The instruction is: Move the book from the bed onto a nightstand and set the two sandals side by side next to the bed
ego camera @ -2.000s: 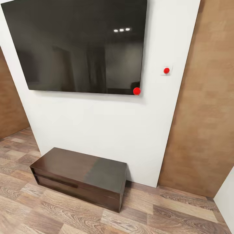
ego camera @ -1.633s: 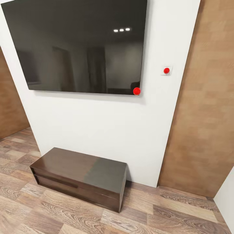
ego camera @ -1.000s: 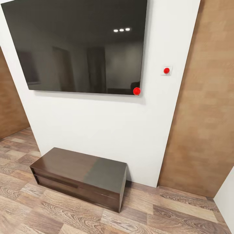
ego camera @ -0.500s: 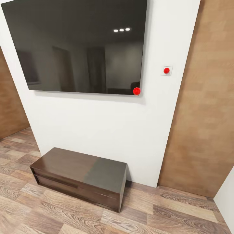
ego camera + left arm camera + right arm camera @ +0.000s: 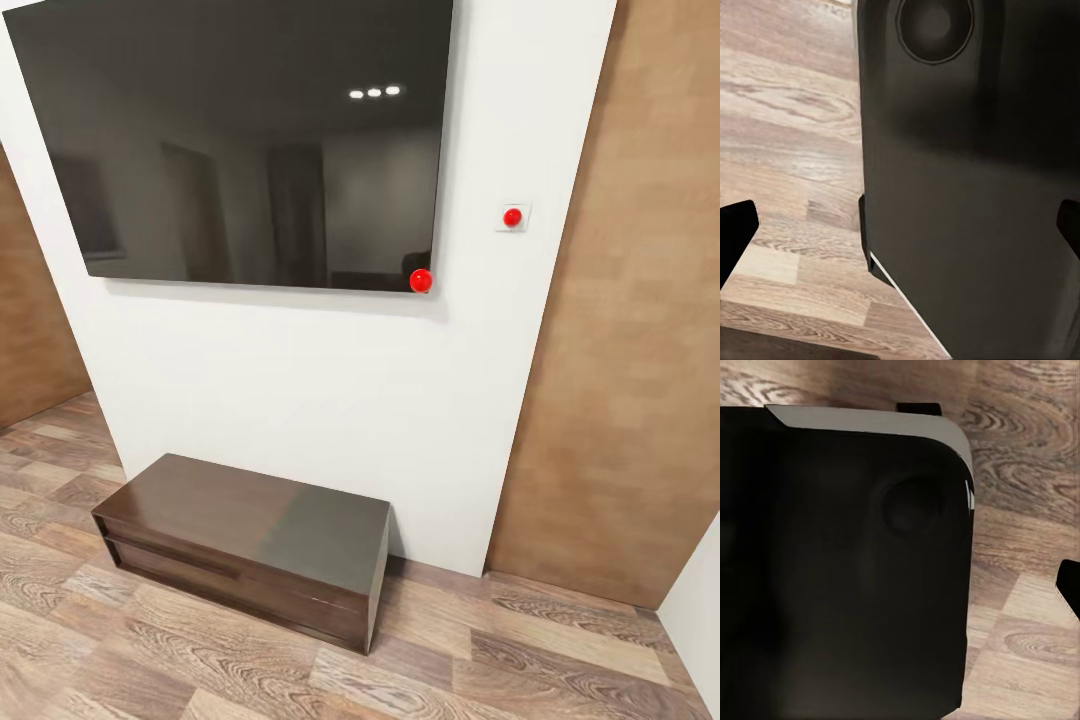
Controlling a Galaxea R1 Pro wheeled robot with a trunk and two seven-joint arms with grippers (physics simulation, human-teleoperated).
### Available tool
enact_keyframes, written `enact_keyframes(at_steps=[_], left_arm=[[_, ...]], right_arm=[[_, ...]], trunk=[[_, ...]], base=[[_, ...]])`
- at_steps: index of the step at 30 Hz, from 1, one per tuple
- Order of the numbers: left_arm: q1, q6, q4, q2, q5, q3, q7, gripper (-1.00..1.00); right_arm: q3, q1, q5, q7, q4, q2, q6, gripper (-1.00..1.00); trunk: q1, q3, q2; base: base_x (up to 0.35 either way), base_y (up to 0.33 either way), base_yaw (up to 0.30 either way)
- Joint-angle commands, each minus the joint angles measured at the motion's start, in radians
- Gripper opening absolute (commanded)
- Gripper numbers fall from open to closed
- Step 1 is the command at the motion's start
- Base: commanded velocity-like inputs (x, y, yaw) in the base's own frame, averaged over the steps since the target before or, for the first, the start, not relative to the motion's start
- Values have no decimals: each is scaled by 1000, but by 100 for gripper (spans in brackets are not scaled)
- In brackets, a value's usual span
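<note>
A white wall (image 5: 330,400) faces the head camera, with brown wood panelling (image 5: 630,330) at 3 o'clock and plank floor (image 5: 500,660) below. A large dark screen (image 5: 240,140) hangs at 11 o'clock, a red dot (image 5: 421,281) at its lower corner. A long, low dark brown bench (image 5: 250,545) stands against the wall at 7 o'clock. A small white switch (image 5: 513,217) with a red button sits at 2 o'clock. The left pincer (image 5: 900,225) stands released, its dark fingertips (image 5: 735,232) well apart over the robot's black body. For the right pincer I cannot tell.
</note>
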Motion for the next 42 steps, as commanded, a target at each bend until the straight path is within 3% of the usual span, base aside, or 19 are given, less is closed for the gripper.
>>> enact_keyframes(at_steps=[1,29,42], left_arm=[[0,0,0,2,1,0,0,100],[2,-1,0,9,8,0,-1,100],[2,-1,0,9,10,0,-1,100]], right_arm=[[0,-2,1,0,-1,-1,1,100],[4,-11,4,4,-4,-2,7,100],[31,-12,9,4,-5,-1,8,100]], trunk=[[0,-1,0],[0,-1,0],[0,-1,0]], base=[[0,0,51],[0,0,214],[0,0,276]])
